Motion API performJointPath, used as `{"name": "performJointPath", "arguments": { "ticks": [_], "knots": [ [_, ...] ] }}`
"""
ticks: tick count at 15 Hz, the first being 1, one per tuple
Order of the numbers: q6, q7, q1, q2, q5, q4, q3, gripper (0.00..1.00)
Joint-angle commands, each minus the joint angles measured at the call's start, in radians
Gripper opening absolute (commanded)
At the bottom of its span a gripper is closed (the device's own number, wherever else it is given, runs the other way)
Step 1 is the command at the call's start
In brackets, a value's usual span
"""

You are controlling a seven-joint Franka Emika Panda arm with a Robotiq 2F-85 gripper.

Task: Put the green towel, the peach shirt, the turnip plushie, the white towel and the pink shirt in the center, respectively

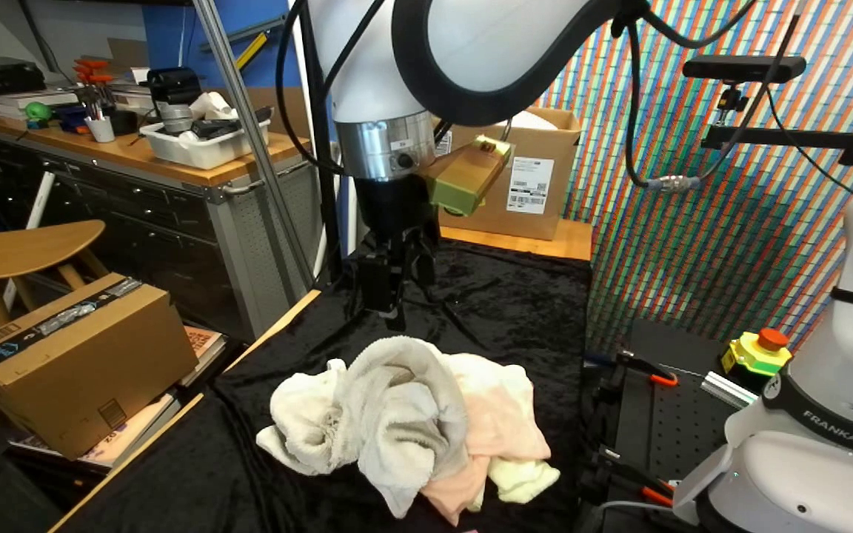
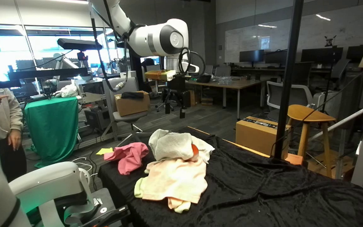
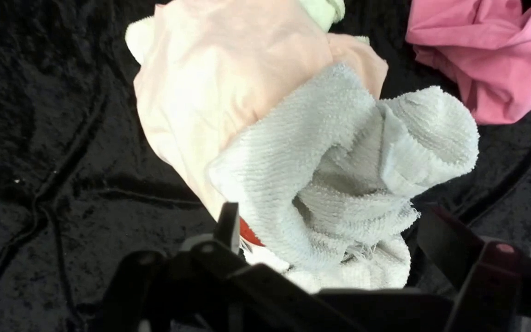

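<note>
Well, saw the black two-fingered claw (image 2: 175,112) spread wide above the fluffy off-white towel (image 2: 170,146). Found the bright pink cloth shirt (image 2: 129,157) just beside that towel. Seemed light, soft and floppy, so best pinched by a raised fold.

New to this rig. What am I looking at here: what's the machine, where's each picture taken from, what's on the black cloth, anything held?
The machine is one robot arm ending in black jaws. Two pictures are taken from outside it; the third looks down from its wrist, past the jaws. On the black cloth, the green towel peeks out from under the peach shirt, and the white towel lies partly over that shirt. What looks like the turnip shows as a red-orange patch by the white towel, mostly hidden. The pink shirt lies to one side. Nothing is held: the jaws hang open above the cloth.
</note>
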Motion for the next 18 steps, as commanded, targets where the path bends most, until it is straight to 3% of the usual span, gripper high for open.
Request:
{"name": "performJointPath", "arguments": {
  "ticks": [1, 10, 18],
  "knots": [
    [-0.065, -0.054, -0.025, -0.085, 0.050, -0.049, 0.000, 1.00],
    [-0.106, -0.064, -0.015, -0.172, 0.185, -0.189, 0.025, 1.00],
    [-0.040, -0.107, 0.037, -0.271, 0.200, -0.437, 0.093, 1.00]
  ]
}}
